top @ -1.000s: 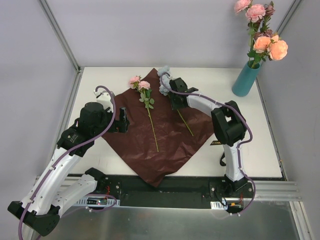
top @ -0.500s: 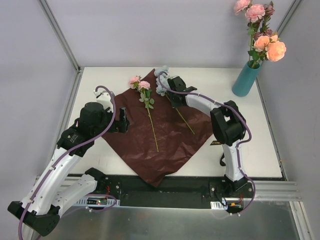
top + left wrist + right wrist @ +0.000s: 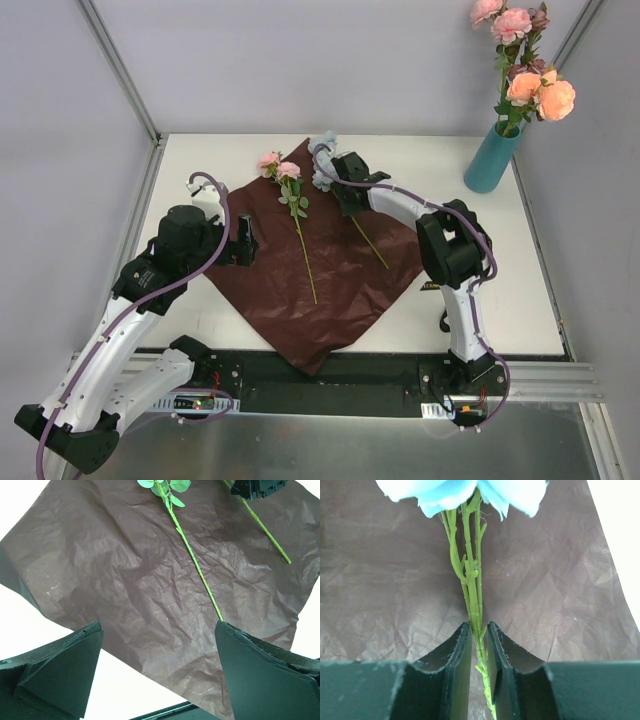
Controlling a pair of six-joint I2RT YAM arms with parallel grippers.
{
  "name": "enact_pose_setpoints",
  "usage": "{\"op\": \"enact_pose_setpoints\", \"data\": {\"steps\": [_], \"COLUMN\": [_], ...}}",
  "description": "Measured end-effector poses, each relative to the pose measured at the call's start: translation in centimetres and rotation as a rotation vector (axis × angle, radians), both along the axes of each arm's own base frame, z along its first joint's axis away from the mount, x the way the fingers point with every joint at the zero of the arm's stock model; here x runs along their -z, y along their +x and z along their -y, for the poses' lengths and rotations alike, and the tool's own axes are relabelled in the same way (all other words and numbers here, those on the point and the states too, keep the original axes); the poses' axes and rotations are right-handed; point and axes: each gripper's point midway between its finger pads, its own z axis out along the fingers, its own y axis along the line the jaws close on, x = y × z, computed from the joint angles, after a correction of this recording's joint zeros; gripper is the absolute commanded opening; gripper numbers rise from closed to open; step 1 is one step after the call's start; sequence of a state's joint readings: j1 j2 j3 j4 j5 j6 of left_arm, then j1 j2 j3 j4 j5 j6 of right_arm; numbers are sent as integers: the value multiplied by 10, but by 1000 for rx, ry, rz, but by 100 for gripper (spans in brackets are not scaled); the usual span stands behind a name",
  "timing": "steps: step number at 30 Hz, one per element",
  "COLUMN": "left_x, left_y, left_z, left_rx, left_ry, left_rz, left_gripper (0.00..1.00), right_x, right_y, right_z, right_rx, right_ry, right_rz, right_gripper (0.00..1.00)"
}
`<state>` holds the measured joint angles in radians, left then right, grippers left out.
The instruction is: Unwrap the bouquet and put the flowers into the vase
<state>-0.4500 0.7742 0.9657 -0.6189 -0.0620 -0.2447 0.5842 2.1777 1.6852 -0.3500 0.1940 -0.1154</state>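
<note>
The bouquet is undone: its maroon paper [image 3: 330, 280] lies flat on the table with two flowers on it. A pale blue flower [image 3: 322, 160] lies at the paper's far corner, and its green stem [image 3: 472, 590] runs between the jaws of my right gripper [image 3: 479, 630]. The jaws stand narrowly apart with small gaps beside the stem. A pink flower [image 3: 278, 168] lies left of it. My left gripper [image 3: 157, 670] hangs open and empty over the paper's left edge. The teal vase [image 3: 490, 158] at the far right holds several pink and peach flowers [image 3: 525, 70].
Metal frame posts [image 3: 120, 70] and grey walls close in the white table [image 3: 520, 290] on the left, back and right. The pink flower's long stem [image 3: 195, 565] crosses the middle of the paper [image 3: 125, 580].
My right gripper has slid a little toward the far left along the blue flower's stem, and the bloom shifted slightly with it. The left arm has stayed still.
</note>
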Motion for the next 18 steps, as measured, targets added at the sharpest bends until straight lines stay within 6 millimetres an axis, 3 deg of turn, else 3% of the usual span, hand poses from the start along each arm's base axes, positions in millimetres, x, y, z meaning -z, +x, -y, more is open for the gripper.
{"op": "enact_pose_setpoints", "data": {"steps": [4, 7, 10, 18], "left_x": [0, 0, 0, 0], "left_y": [0, 0, 0, 0], "left_z": [0, 0, 0, 0], "left_rx": [0, 0, 0, 0], "left_ry": [0, 0, 0, 0], "left_rz": [0, 0, 0, 0], "left_gripper": [99, 99, 99, 99], "right_x": [6, 5, 5, 3], "right_y": [-2, 1, 2, 3], "right_z": [1, 0, -1, 0], "right_rx": [-4, -5, -7, -17], "right_ry": [-14, -13, -16, -26], "right_rz": [-17, -13, -12, -3], "right_gripper": [28, 11, 1, 0]}}
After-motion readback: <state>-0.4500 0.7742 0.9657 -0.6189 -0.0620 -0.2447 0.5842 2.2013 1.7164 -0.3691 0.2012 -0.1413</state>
